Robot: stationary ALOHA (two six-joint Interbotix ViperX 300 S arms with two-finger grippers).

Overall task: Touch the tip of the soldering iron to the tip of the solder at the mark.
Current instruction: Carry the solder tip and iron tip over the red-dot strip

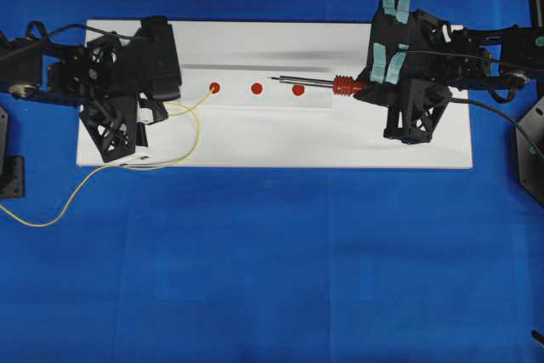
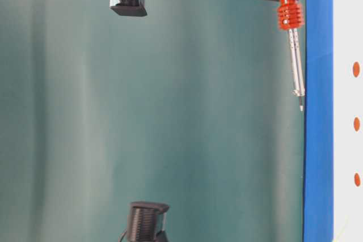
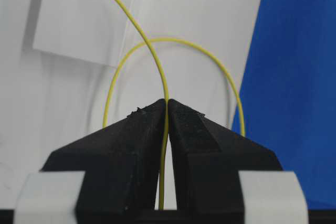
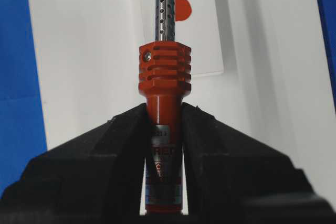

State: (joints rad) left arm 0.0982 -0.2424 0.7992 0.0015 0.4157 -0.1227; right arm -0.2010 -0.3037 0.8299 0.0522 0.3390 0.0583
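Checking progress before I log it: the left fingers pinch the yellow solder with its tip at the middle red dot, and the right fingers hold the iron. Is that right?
Not quite. In the overhead view the solder tip sits at the leftmost red dot, not the middle red dot. The rest stands: the left gripper pinches it, and the right gripper holds the soldering iron.

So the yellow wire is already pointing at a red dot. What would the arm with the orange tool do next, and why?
Probably slide the soldering iron leftward along the white board. The solder tip already sits at the leftmost red mark, pinched in the left end effector. The iron, clamped in the right end effector, has its tip near the middle mark, well short of the solder.
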